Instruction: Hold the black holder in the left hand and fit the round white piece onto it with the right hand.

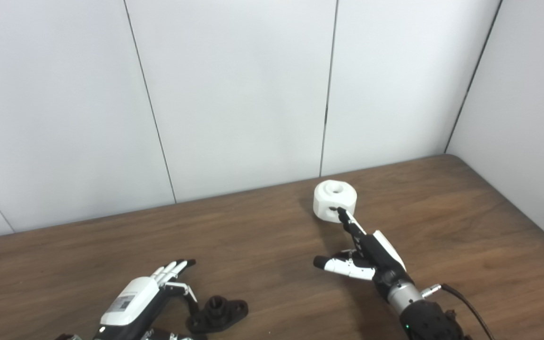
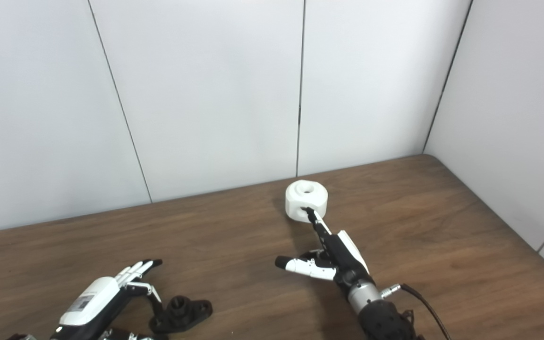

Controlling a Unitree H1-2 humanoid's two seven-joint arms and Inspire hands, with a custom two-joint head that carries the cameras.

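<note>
The round white piece (image 1: 334,199) stands on the wooden table (image 1: 253,245) near the back wall, a hole in its top. My right hand (image 1: 364,252) stretches toward it, open, fingertips (image 1: 343,215) touching or almost touching its near side, thumb splayed to the left. The black holder (image 1: 217,312), a flat flange with a raised ring, lies at the front left. My left hand (image 1: 147,295) is just left of it, open, with fingers straight and the thumb reaching down beside the holder.
White panel walls close off the back and the right side of the table (image 2: 442,222). A cable (image 1: 465,304) trails from the right wrist. Bare wood lies between the two hands.
</note>
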